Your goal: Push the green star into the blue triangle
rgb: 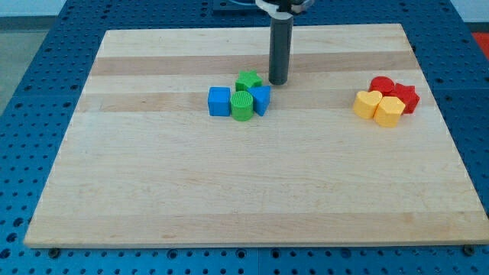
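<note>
Arm: one upright dark rod entering from the view's top; my tip [277, 82] down on the surface

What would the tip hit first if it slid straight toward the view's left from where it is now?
Probably the green star: my tip sits just right of it, though depth is hard to judge.

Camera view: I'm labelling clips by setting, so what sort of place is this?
Probably a robotics lab bench: a wooden board on a blue perforated table, small coloured blocks such as the green star, and my tip.
</note>
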`<state>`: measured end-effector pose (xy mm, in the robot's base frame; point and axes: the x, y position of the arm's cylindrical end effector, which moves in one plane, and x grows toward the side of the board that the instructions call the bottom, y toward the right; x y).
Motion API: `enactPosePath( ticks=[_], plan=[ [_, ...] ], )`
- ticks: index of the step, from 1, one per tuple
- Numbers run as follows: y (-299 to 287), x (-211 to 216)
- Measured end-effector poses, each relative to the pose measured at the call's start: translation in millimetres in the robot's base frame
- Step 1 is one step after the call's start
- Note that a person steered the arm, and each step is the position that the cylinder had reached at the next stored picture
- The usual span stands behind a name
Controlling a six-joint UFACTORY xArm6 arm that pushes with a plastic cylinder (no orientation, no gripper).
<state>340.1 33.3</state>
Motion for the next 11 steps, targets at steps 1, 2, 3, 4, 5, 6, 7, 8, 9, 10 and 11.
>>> enactPosePath(
  ticks=[1,2,3,4,5,6,7,8,9,10,11],
  plan=[
    [-21.0,-15.4],
    [-36.8,-23.9],
    [-37.6,-18.8],
    [-37.6,-16.0],
    [-39.0,-11.1],
    [-45.9,-4.8],
    [-47.0,-3.6],
    [-47.0,-3.6],
    [-47.0,-3.5],
    [-47.0,-3.5],
    [-47.0,-3.5]
  ],
)
